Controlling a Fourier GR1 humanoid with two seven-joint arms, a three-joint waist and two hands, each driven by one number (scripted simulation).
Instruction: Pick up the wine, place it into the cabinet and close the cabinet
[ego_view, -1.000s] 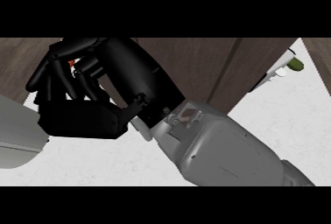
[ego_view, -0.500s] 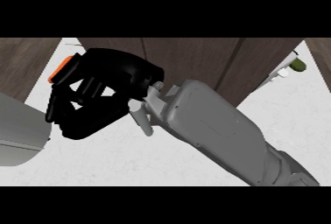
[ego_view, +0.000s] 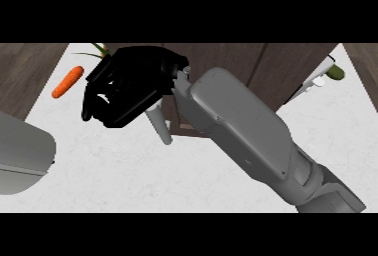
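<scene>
a kitchen — white counter (ego_view: 133, 175), wood cabinet (ego_view: 244, 65) (carrot (ego_view: 67, 81) nearby)

1 carrot (ego_view: 68, 81), 1 black hand (ego_view: 125, 87), 1 grey forearm (ego_view: 247, 132).

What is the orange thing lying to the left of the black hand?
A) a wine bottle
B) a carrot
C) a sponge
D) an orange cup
B: the carrot is long, tapered and orange, lying on the white counter beside the right hand.
</scene>
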